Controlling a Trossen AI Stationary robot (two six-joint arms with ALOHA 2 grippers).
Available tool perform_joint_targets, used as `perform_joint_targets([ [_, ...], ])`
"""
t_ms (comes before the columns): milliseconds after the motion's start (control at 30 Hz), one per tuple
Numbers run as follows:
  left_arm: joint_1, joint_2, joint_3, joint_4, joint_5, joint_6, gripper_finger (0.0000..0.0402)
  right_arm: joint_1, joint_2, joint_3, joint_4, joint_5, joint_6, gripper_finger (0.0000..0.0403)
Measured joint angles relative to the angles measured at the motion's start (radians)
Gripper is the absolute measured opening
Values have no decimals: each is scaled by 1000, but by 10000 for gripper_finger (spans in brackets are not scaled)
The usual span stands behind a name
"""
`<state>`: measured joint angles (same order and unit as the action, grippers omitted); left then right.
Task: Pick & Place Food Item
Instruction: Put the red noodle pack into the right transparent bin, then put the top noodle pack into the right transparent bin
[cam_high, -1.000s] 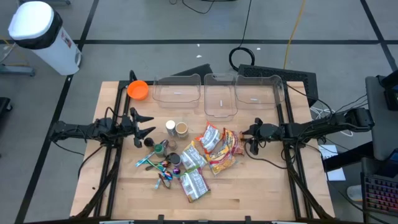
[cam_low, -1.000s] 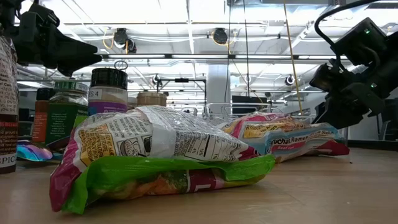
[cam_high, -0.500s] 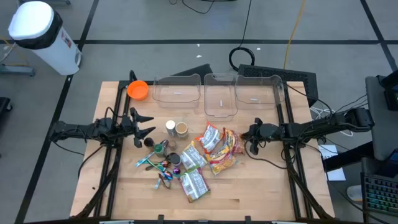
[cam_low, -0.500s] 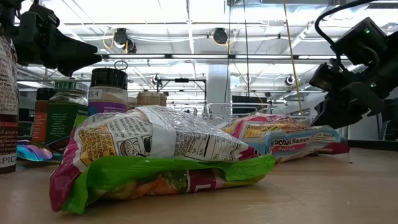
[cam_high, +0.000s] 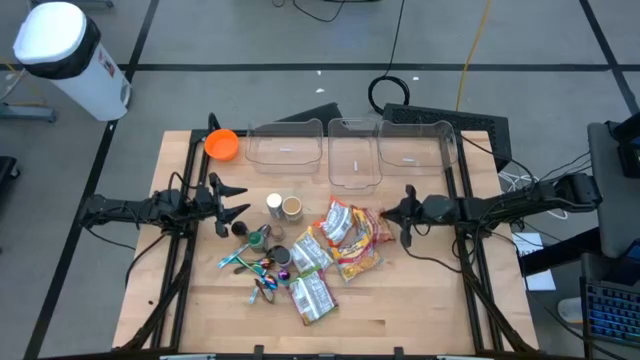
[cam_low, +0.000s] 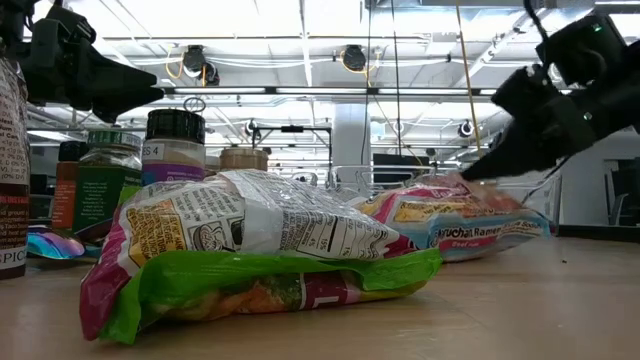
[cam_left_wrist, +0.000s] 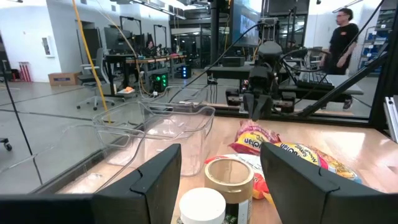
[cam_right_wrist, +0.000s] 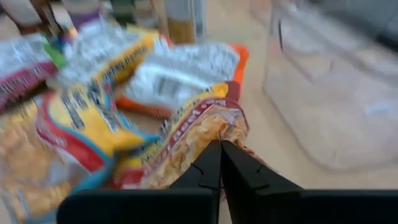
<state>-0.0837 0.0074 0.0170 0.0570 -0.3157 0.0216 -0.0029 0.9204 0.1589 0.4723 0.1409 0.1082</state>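
Observation:
Several ramen packets lie heaped mid-table. My right gripper (cam_high: 386, 213) is shut on the rightmost one, a yellow and red packet (cam_high: 370, 228), at its right end. In the low view that packet (cam_low: 450, 215) tilts up toward my right gripper (cam_low: 472, 175). Its left part rests on the neighbouring packets and the table. My left gripper (cam_high: 236, 205) hangs open above the table's left side, level, with nothing between its fingers (cam_left_wrist: 155, 180). My right gripper pinches the packet's crimped right end (cam_right_wrist: 219, 132) between its two fingers. The fingers come from the table's right, slanting slightly down. That end is lifted off the table and the wrapper bunches at the fingers, while the rest of the packet stays down on the heap.
Three clear bins (cam_high: 355, 155) stand along the far edge, with an orange bowl (cam_high: 221, 144) at the far left. Jars stand left of the packets, and small wrapped items (cam_high: 258, 268) lie nearer. A person (cam_left_wrist: 342, 31) stands beyond the table.
My right gripper has shut on the packet's right end, then tipped its fingers up and risen slightly, edging toward the table's left. The packet's right end has lifted off the table; its left part has stayed on the heap.

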Motion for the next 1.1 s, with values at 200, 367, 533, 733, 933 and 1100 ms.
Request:
perform_joint_targets([
  [200, 0, 0, 0, 0, 0, 0, 228, 0, -62, 0, 132, -68, -25, 0],
  [367, 0, 0, 0, 0, 0, 0, 228, 0, -124, 0, 313, -93, -69, 0],
  [533, 0, 0, 0, 0, 0, 0, 228, -26, -168, 1, 455, -88, -125, 0],
  [733, 0, 0, 0, 0, 0, 0, 228, -126, -188, 105, 295, -61, -87, 0],
  [933, 0, 0, 0, 0, 0, 0, 228, -165, -158, 331, -289, -63, -54, 24],
  [1100, 0, 0, 0, 0, 0, 0, 228, -140, -23, 541, -789, -64, -42, 119],
])
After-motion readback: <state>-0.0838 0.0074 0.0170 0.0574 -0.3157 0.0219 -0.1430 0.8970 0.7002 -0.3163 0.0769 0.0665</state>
